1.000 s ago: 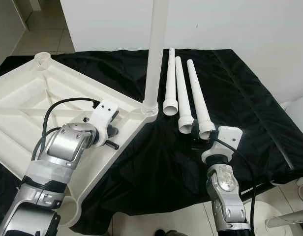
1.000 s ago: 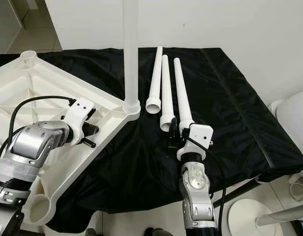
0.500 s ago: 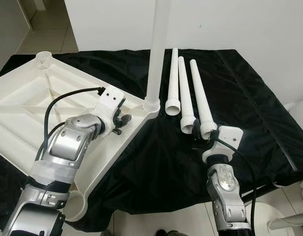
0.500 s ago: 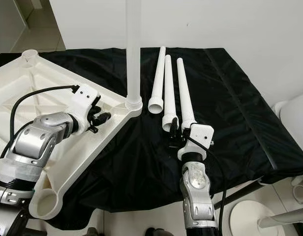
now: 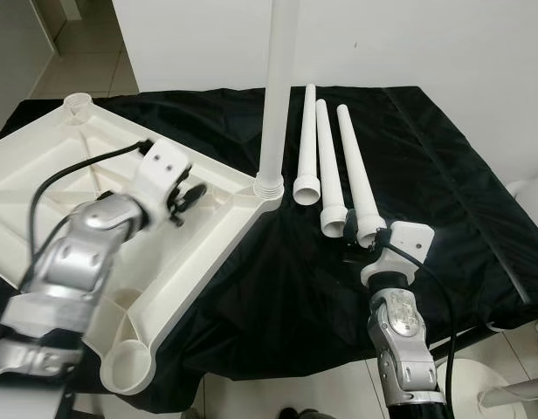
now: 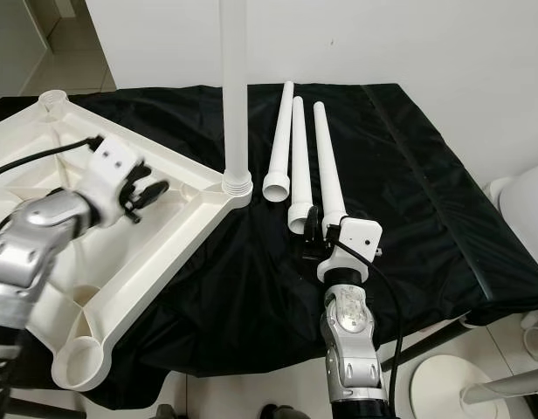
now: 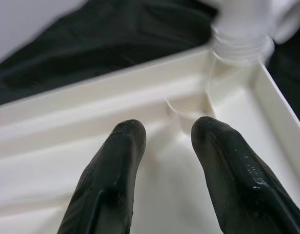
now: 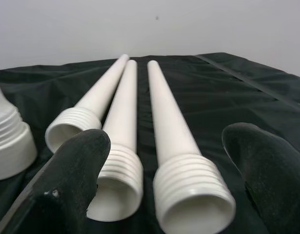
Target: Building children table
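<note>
Nearest to me, my right claw (image 6: pixel 314 234) rests low on the black cloth (image 5: pixel 444 175) that covers the bench, spread wide. In its wrist view the fingers (image 8: pixel 74 170) flank the threaded open ends of two loose white table legs: the right-hand leg (image 5: pixel 355 170) sits between them, the middle leg (image 5: pixel 328 166) just beside one finger, neither touched.

To my left, the upturned white tabletop (image 5: pixel 51 188) lies ribbed side up across the cloth, its near corner socket (image 5: pixel 129 375) overhanging the bench edge. My left claw (image 5: pixel 189 197) hovers over the tabletop's ribbed underside, blurred, its fingers (image 7: pixel 113 165) a narrow gap apart and holding nothing.

Just beyond it, one leg (image 5: pixel 278 87) stands upright, screwed into the tabletop's corner socket by its threaded collar. Beside that, a third loose leg (image 5: pixel 307 144) lies alongside the other two, all three pointing away toward the white wall (image 5: pixel 426 39). The far corner socket (image 5: pixel 77 103) sits at the tabletop's back edge.
</note>
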Controlling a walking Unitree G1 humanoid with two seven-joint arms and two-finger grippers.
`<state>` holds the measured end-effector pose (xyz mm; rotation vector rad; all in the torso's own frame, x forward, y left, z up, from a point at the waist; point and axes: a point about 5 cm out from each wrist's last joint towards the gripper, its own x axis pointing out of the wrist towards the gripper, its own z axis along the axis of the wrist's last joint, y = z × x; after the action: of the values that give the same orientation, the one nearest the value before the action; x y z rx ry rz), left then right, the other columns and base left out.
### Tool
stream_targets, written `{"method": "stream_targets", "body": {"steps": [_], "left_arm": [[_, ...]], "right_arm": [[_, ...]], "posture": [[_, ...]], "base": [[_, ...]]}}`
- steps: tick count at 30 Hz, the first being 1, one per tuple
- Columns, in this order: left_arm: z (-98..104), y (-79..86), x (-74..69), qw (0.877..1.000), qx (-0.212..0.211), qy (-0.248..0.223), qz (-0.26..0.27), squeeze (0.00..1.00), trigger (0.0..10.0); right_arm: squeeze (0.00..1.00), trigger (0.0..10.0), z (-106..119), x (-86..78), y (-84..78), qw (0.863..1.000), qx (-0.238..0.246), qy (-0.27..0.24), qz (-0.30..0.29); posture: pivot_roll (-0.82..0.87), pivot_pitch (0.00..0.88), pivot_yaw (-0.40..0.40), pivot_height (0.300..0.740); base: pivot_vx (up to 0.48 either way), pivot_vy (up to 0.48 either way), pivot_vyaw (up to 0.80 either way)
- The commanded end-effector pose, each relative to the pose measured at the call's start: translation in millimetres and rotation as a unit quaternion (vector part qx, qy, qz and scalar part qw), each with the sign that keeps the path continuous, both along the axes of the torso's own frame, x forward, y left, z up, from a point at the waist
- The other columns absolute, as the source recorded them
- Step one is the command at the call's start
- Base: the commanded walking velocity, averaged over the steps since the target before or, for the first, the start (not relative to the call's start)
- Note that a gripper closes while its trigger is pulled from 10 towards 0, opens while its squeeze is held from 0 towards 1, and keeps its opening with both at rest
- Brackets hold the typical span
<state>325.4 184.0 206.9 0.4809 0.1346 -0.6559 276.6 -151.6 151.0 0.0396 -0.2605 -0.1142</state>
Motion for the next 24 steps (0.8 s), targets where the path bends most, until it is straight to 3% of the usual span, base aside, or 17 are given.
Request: {"method": "stream_targets", "body": {"steps": [1, 3, 5, 7, 13, 16, 23, 24], "left_arm": [[-8, 8.2, -6.5, 0.999, 0.007, 0.029, -0.026, 0.00, 10.0], [-16, 20.3, -12.2, 0.997, 0.030, 0.056, -0.034, 0.00, 10.0], [-16, 20.3, -12.2, 0.997, 0.030, 0.056, -0.034, 0.00, 10.0], [-23, 33.8, -16.6, 0.995, 0.034, 0.089, -0.026, 0.00, 10.0], [-25, 52.4, -26.0, 0.993, 0.063, 0.096, -0.029, 0.00, 10.0], [-19, 72.8, -28.7, 0.992, 0.073, 0.099, 0.004, 0.00, 10.0], [-13, 93.1, -31.0, 0.991, 0.086, 0.097, 0.033, 0.00, 10.0], [-10, 101.9, -32.6, 0.990, 0.092, 0.095, 0.048, 0.00, 10.0]], "right_arm": [[0.00, 10.0, -3, -0.1, -2.6, 1.000, -0.003, 0.005, -0.005], [0.00, 10.0, -3, 0.5, -2.7, 1.000, -0.005, 0.004, -0.005], [0.00, 10.0, -3, 0.5, -2.7, 1.000, -0.005, 0.004, -0.005], [0.00, 10.0, -3, 0.4, -3.4, 1.000, -0.006, 0.004, -0.006], [0.00, 10.0, -4, -0.9, -5.4, 1.000, -0.009, 0.006, -0.006], [0.00, 10.0, -5, -1.2, -5.5, 1.000, -0.012, 0.007, -0.005], [0.00, 10.0, -6, -1.2, -4.5, 1.000, -0.014, 0.008, -0.003], [0.00, 10.0, -6, -1.7, -4.2, 1.000, -0.015, 0.008, -0.002]], "posture": [[0.02, 0.103, 0.015, 0.740], [0.02, 0.103, 0.017, 0.740], [0.02, 0.103, 0.017, 0.740], [0.02, 0.106, 0.013, 0.740], [0.02, 0.106, 0.011, 0.740], [0.02, 0.106, 0.010, 0.740], [0.02, 0.105, 0.007, 0.740], [0.02, 0.106, 0.006, 0.740]], "base": [[0.000, 0.000, 0.00], [0.000, 0.000, 0.00], [0.000, 0.000, 0.00], [0.000, 0.000, 0.00], [0.000, 0.000, 0.00], [0.000, 0.000, 0.00], [0.000, 0.000, 0.00], [0.000, 0.000, 0.00]]}}
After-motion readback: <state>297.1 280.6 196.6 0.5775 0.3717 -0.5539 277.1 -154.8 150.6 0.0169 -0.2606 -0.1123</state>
